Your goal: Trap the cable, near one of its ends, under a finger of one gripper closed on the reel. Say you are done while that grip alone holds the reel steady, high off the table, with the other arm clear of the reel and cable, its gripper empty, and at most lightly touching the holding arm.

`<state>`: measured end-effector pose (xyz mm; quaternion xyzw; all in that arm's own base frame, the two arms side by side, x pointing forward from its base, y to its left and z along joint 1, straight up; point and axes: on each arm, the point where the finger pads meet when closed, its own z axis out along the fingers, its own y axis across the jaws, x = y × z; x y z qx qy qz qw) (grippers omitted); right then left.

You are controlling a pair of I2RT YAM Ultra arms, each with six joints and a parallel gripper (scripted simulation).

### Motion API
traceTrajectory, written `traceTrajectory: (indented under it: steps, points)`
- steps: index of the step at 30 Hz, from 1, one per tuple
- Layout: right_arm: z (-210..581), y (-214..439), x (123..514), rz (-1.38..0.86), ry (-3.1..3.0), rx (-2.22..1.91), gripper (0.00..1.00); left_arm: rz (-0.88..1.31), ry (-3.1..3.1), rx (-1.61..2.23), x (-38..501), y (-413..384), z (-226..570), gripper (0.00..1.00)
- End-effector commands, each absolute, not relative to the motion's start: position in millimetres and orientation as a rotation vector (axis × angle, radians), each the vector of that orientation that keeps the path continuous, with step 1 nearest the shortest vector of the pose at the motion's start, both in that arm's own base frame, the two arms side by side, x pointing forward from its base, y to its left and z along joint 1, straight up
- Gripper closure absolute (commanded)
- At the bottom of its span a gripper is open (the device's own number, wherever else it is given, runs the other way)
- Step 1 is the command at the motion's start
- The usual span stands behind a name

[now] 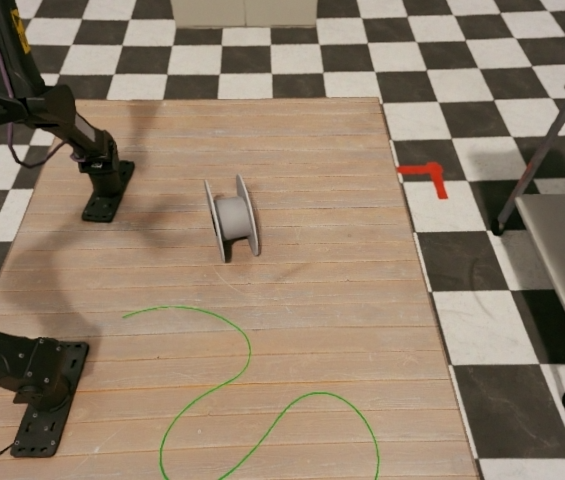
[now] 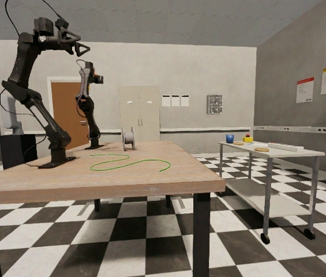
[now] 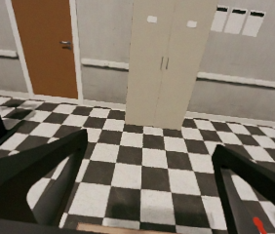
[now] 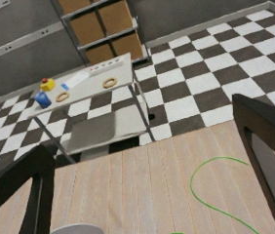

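A grey reel [image 1: 233,217] [image 2: 128,138] stands on its two flanges near the middle of the wooden table [image 1: 323,134] [image 2: 97,184]. Only its top edge shows in the right wrist view [image 4: 76,228]. A thin green cable [image 1: 247,351] [image 2: 127,163] [image 4: 196,187] lies in loose S-curves on the table's near half, apart from the reel. My left gripper [image 2: 98,78] [image 3: 150,142] is open and empty, high over the table's far edge. My right gripper [image 2: 82,49] [image 4: 132,131] is open and empty, high above the table.
The left arm's base [image 1: 106,193] and the right arm's base [image 1: 47,397] are bolted along one table edge. A metal cart [image 1: 561,242] [image 2: 276,153] [image 4: 86,85] with small items stands beside the table. Red tape [image 1: 429,173] [image 3: 258,225] marks the floor.
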<state>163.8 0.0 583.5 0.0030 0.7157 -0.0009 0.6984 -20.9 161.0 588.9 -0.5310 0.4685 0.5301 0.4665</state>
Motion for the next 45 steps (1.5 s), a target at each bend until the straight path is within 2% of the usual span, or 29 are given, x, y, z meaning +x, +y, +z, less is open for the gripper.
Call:
traceTrajectory:
  steps: [1, 10, 14, 19, 27, 31, 37, 45]
  points:
    - [585.5, 3.0, 179.8, 0.003, 1.589, -0.015, 0.0, 1.286, 1.159, -1.323, -24.0, 180.1, 584.1, 0.0]
    - [572.8, 3.1, 222.6, 0.003, 1.604, -0.015, 0.0, 1.286, 1.159, -1.324, -28.3, 216.8, 574.5, 0.0]
    - [574.0, 3.1, 222.2, 0.003, 1.577, -0.015, 0.0, 1.307, 1.132, -1.298, -28.6, 212.0, 577.6, 0.0]
    - [553.2, 3.2, 266.3, 0.003, 1.602, -0.015, 0.0, 1.291, 1.156, -1.323, -34.4, 259.5, 555.7, 0.0]
    - [517.4, 3.4, 314.2, 0.003, 1.59, -0.015, 0.0, 1.297, 1.148, -1.317, -40.8, 308.4, 519.7, 0.0]
    - [515.1, 3.4, 313.4, 0.003, 1.558, -0.015, 0.0, 1.311, 1.129, -1.295, -40.9, 309.3, 516.2, 0.0]
    - [465.4, 3.5, 357.7, 0.003, 1.599, -0.015, 0.0, 1.286, 1.163, -1.333, -46.7, 356.1, 464.1, 0.0]
    - [429.7, 3.5, 374.8, 0.003, 1.591, -0.015, 0.0, 1.295, 1.15, -1.319, -48.4, 369.8, 431.8, 0.0]
